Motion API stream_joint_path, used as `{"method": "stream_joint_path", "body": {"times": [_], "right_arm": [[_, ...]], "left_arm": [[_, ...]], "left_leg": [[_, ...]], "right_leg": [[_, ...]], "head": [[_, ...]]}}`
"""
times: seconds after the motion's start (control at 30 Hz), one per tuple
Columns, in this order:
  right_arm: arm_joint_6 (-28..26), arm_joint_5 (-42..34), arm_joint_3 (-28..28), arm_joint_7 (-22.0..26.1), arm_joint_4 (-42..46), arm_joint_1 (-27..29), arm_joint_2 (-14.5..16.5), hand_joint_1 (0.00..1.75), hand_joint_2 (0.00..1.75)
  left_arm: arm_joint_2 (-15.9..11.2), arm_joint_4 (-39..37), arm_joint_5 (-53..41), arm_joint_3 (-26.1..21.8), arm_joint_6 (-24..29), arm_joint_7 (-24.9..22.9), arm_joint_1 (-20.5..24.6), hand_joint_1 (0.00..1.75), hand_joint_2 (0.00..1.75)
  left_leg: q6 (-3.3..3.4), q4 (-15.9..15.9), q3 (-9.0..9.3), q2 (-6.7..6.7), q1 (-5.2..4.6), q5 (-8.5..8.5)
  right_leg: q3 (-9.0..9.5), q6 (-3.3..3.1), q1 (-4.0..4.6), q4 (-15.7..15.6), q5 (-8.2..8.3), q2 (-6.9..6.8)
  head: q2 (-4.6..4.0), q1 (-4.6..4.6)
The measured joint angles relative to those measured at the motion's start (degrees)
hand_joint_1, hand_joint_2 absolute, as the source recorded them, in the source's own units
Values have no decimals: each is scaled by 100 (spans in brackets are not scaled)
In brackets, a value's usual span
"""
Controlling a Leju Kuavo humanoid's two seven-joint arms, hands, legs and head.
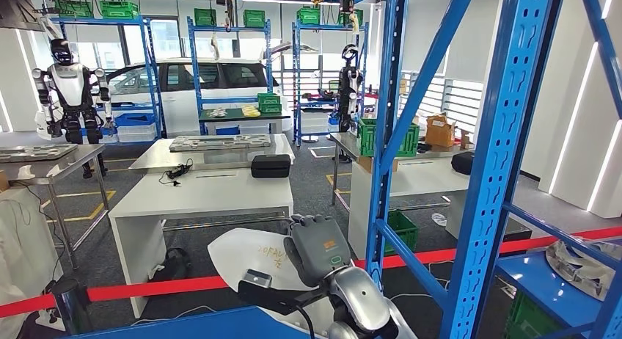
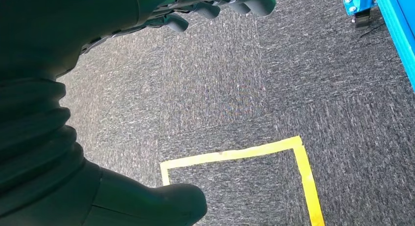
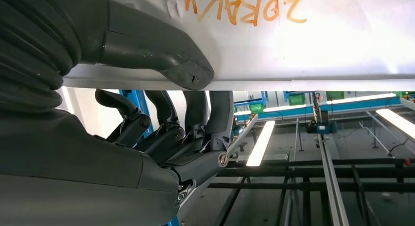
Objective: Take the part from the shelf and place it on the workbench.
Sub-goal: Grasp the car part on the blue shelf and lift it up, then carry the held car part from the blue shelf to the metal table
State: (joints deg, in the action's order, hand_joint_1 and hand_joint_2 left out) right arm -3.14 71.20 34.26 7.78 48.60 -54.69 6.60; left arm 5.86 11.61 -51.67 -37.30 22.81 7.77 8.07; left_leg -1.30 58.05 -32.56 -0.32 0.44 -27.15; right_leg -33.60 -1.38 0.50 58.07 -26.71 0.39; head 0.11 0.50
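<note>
R hand (image 1: 317,245) grips white part (image 1: 246,262) w/ orange writing, thumb (image 3: 161,50) on one face, fingers (image 3: 195,113) curled under the other. Part held in air beside blue shelf (image 1: 506,133), short of white desk (image 1: 198,196). L hand (image 2: 215,6) hangs over grey carpet (image 2: 244,89), fingers curled, holding nothing.

White part (image 1: 249,257) with orange handwriting, grey right hand (image 1: 317,245) with an orange mark, bright blue shelf frame (image 1: 506,155), red barrier tape (image 1: 158,288), speckled grey carpet (image 2: 235,89) with yellow tape outline (image 2: 254,152), green crates (image 1: 387,137)
</note>
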Motion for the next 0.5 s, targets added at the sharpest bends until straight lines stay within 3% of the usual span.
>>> {"method": "stream_joint_path", "body": {"times": [0.2, 0.3, 0.37, 0.43, 0.47, 0.5], "right_arm": [[-26, 15, -1, 0, 1, 40, 0, 175, 175], [-45, 47, -35, 1, 3, 41, -1, 175, 175], [-52, 63, -79, 2, 4, 44, -2, 175, 175], [-54, 71, -101, 8, 2, 72, -7, 175, 175], [-53, 75, -105, 20, 0, 92, -10, 175, 175], [-54, 81, -111, 37, -1, 106, -13, 175, 175]], "left_arm": [[-17, 2, -1, -44, -13, 33, 2, 0, 175], [-11, 3, -3, -57, -26, 51, 11, 0, 175], [-5, 4, -7, -60, -36, 64, 19, 0, 175], [-7, 3, -20, -65, -41, 69, 21, 0, 175], [-8, 3, -28, -67, -43, 69, 20, 0, 175], [-8, 2, -34, -68, -44, 69, 21, 0, 175]], "left_leg": [[47, 16, -3, 0, -32, -11], [114, -50, 20, 14, 7, 43], [147, -88, 31, 29, 39, 76], [152, -81, 17, 34, 44, 77], [148, -73, 12, 36, 46, 74], [140, -62, 7, 36, 50, 69]], "right_leg": [[4, 46, -33, -7, 10, 1], [-29, 102, -31, 79, -53, 2], [-265, 143, -42, 580, -335, -2], [-662, 177, -72, 1372, -665, -6], [-796, 187, -91, 1615, -712, -7], [-828, 192, -107, 1648, -650, -9]], "head": [[0, 0], [0, 2], [0, 10], [0, 19], [0, 20], [0, 23]]}}
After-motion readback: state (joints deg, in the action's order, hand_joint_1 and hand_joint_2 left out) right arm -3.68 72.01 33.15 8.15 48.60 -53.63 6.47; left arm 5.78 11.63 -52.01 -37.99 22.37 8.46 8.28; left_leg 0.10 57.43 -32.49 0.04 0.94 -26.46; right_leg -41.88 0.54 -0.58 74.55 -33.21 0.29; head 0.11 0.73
